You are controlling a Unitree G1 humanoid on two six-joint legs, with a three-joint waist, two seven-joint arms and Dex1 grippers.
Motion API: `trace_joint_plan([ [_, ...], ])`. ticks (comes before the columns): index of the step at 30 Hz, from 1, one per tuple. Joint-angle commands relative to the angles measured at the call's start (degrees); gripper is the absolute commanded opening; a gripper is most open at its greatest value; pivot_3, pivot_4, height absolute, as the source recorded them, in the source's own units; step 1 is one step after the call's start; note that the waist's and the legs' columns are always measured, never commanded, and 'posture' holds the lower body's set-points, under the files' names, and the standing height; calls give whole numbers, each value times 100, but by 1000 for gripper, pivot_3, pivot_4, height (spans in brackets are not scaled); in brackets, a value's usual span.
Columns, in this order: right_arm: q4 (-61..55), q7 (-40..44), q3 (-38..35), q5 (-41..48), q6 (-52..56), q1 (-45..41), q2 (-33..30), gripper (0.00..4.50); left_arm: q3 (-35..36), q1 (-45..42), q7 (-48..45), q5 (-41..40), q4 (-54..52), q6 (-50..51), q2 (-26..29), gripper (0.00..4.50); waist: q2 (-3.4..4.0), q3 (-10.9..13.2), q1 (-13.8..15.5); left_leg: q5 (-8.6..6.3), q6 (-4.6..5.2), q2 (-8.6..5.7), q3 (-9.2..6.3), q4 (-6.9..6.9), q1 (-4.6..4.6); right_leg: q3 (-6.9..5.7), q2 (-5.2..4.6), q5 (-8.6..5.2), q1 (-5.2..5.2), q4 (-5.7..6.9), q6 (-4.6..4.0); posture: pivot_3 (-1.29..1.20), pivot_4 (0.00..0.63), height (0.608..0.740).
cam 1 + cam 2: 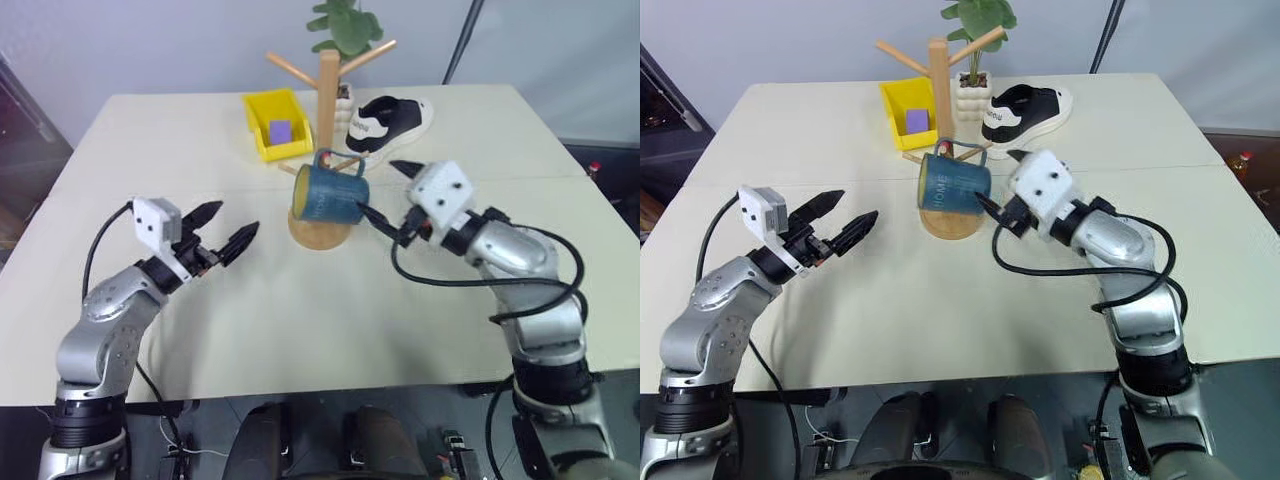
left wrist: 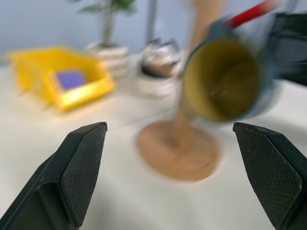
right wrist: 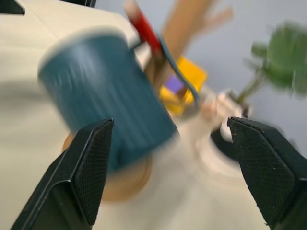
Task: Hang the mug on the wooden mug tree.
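Hanging by its loop handle from a low peg, the mug (image 1: 328, 195) sits tipped on its side against the post of the wooden mug tree (image 1: 327, 90), right above the tree's round disc base. Its dark teal body points toward the robot's right and its yellowish mouth faces the robot's left, as the left wrist view shows plainly. A thin red piece lies along the peg where the handle hooks on; I cannot tell what it is.

The right end effector (image 1: 396, 192) is just beside the mug's closed bottom, fingers spread wide apart with nothing between them; one fingertip (image 1: 375, 217) lies very near the mug's lower edge, and I cannot tell if it touches. The left end effector (image 1: 222, 228) hovers over the counter (image 1: 180, 140) well to the mug's other side, its two black fingers also spread open and empty, pointing toward the tree.

Behind the tree, on the far part of the pale counter, is a yellow bin (image 1: 278, 122) with a small purple block (image 1: 280, 131) inside it. Next to the bin, on the robot's right of the post, a black-and-white sneaker (image 1: 388, 122) lies on the counter, and a green potted plant (image 1: 344, 30) in a white pot rises behind the post. The tree's upper pegs angle up and outward, bare.
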Motion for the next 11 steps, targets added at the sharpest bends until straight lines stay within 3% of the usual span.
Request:
trace_joint_plan([
  [1,631,-31,-542,638,-313,530,334,3930,147,242,486,683,498,-581,-156,4500,-1,-1,0,0,0,1,0,-2,6,0,1,0,7,-1,-1,0,150,740],
  [11,1940,-473,-701,723,-1272,888,703,3930,267,602,825,1002,850,-937,-400,4500,-1,0,14,-1,0,0,0,0,-4,1,-2,0,-4,0,0,0,150,740],
])
